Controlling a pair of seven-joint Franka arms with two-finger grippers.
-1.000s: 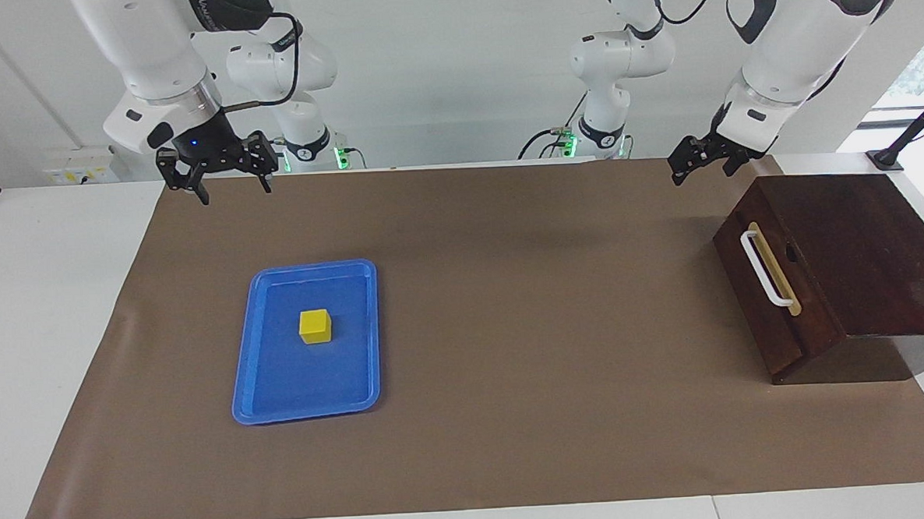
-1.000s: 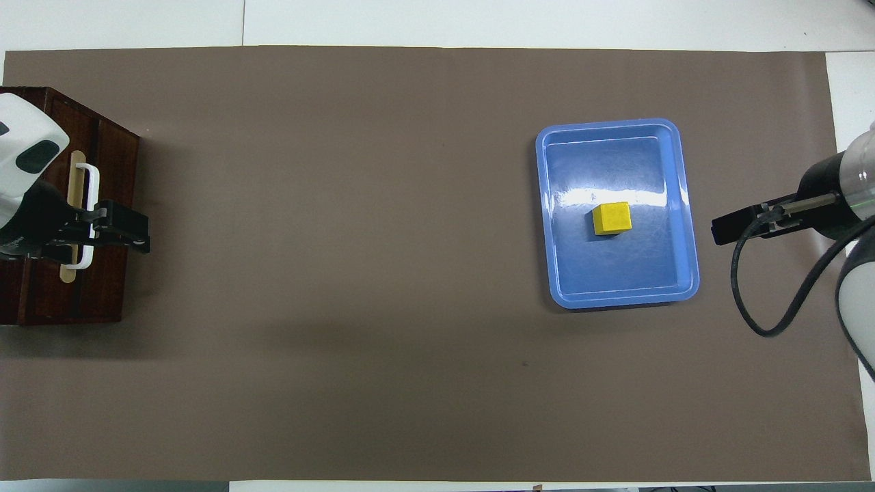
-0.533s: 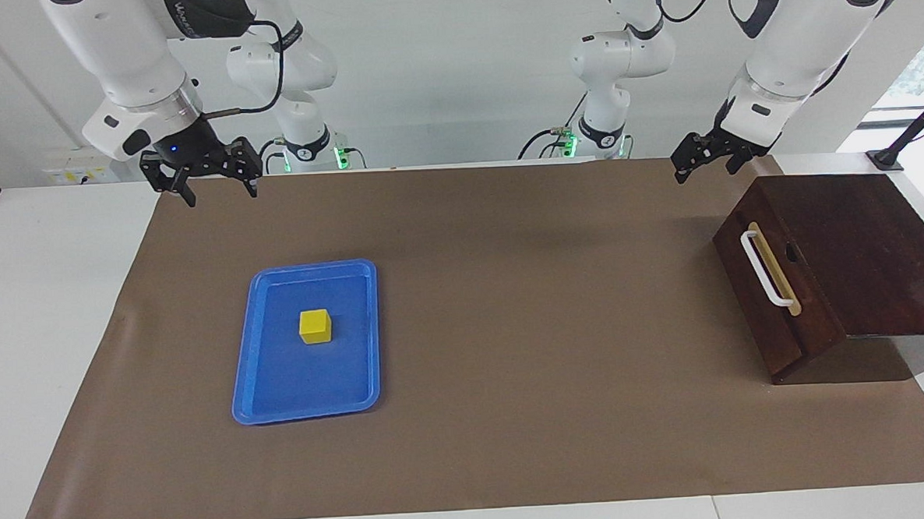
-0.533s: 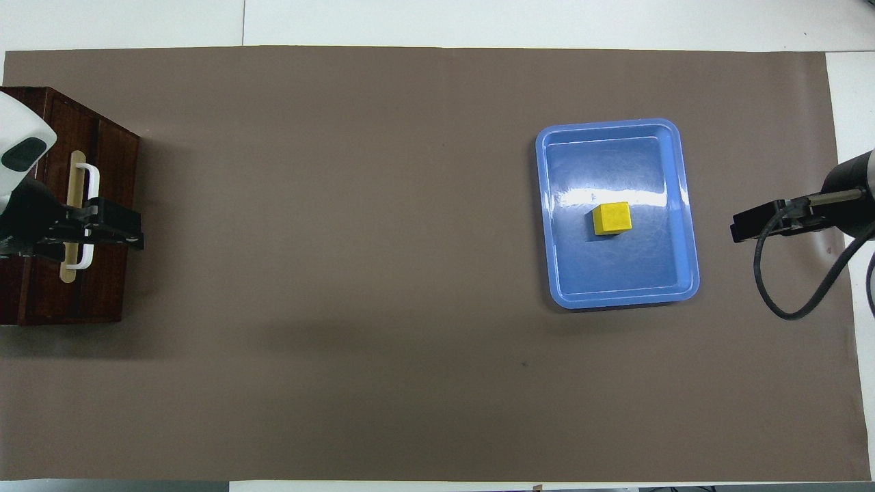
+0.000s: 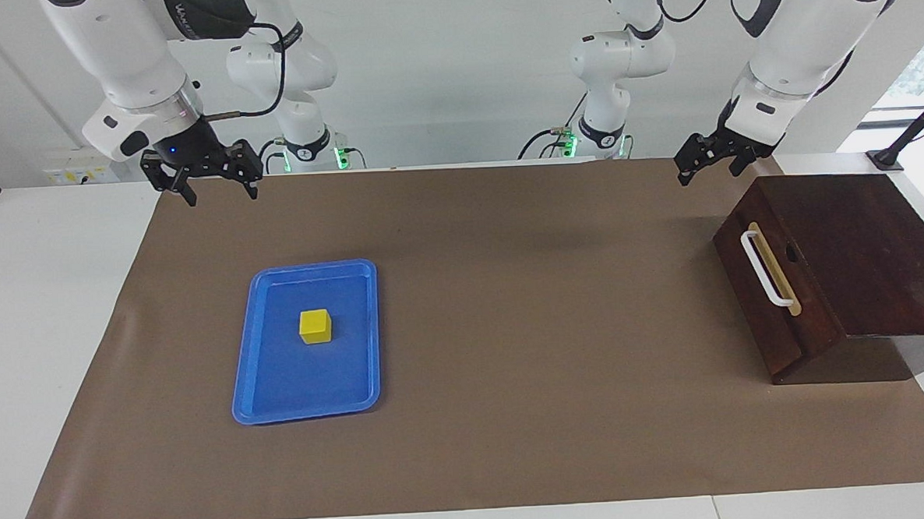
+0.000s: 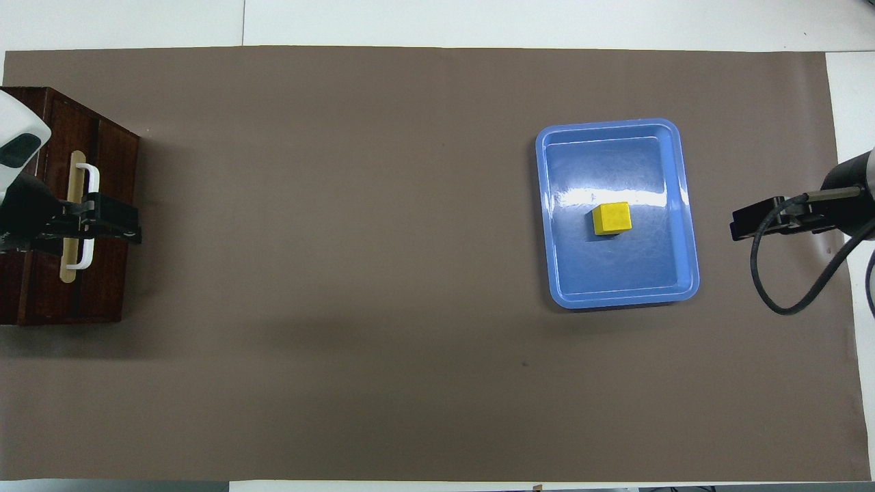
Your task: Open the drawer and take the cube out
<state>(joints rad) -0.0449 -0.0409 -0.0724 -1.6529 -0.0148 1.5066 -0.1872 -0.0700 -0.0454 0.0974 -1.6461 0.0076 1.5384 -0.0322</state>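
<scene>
So the small bright yellow cube (image 5: pixel 315 326) is sitting in the flat blue plastic tray (image 5: pixel 249 378), roughly in its middle, toward the right arm's end of the brown paper mat (image 5: pixel 513 351). The dark brown wooden drawer with the white bar handle (image 5: pixel 766 269) is pushed shut in its dark wooden box (image 5: pixel 867 249) at the left arm's end of the table. The right gripper (image 5: pixel 213 194) hangs up in the air over the mat's edge by the robots, fingers spread wide and holding nothing. The left gripper (image 5: pixel 706 163) hovers above the mat just beside the box; can't tell whether its fingers are apart or together.
</scene>
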